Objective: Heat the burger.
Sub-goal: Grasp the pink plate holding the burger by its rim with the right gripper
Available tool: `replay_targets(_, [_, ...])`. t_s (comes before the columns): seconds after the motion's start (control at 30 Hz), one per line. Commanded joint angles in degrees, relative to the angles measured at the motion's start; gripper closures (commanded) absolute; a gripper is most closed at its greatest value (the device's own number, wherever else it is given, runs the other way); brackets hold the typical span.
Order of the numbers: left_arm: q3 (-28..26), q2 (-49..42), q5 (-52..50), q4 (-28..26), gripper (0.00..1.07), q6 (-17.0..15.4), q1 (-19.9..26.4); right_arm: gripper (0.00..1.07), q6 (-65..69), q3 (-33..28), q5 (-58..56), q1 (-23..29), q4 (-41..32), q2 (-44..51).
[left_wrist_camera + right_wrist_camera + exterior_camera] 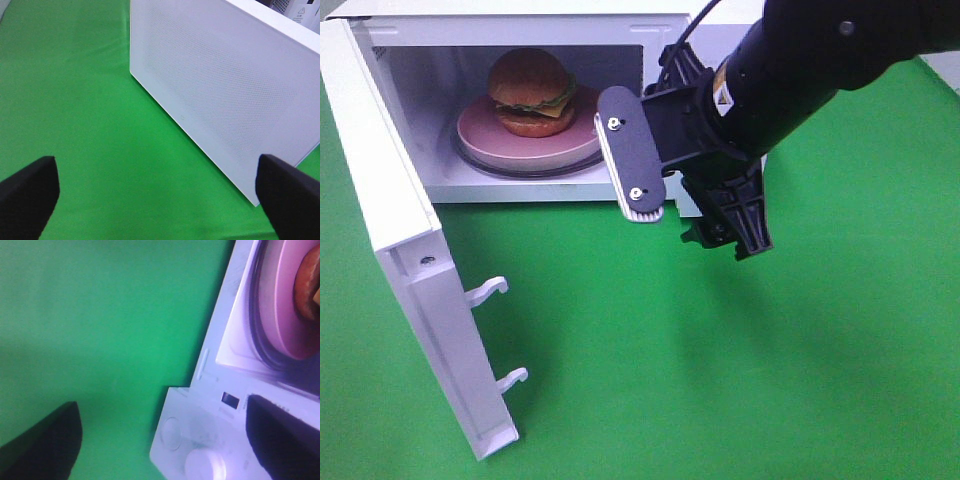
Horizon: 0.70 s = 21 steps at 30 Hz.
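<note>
From high up we look down into the microwave [430,80]; our left wrist closely faces its door [220,90]; our right wrist shares the plate [287,310].

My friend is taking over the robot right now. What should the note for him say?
Left pincer: open, empty, facing the outside of the door.
Right pincer: open, empty, just outside the microwave opening.
Burger: on the plate, inside the microwave.
Done: burger is in.
Left: shut the door, which stands wide open, then start the heating.
</note>
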<state>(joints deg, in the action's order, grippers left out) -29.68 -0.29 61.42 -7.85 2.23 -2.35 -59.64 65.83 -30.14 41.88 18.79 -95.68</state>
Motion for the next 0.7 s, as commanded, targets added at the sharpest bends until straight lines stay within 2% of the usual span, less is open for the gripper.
replay_targets(0.03, [0.29,-0.34,-0.29,-0.11,0.06,0.11,0.06,0.21,0.69,1.78,1.43,0.46,0.57,-1.78])
replay_targets(0.17, [0.29,-0.34,-0.29,-0.11,0.06,0.11,0.06,0.22,0.69,5.73,4.87,0.46,0.52,-6.42])
replay_targets(0.47, [0.29,-0.34,-0.29,-0.11,0.06,0.11,0.06,0.23,0.8,10.08,5.56,0.46,0.52,-11.75])
replay_targets(0.53, [0.29,-0.34,-0.29,-0.11,0.06,0.11,0.06,0.23,1.6,13.69,5.84,0.46,0.52,-15.01])
replay_targets(0.7, [0.29,-0.34,-0.29,-0.11,0.06,0.11,0.06,0.24,3.04,17.99,5.9,0.46,0.52,-18.28])
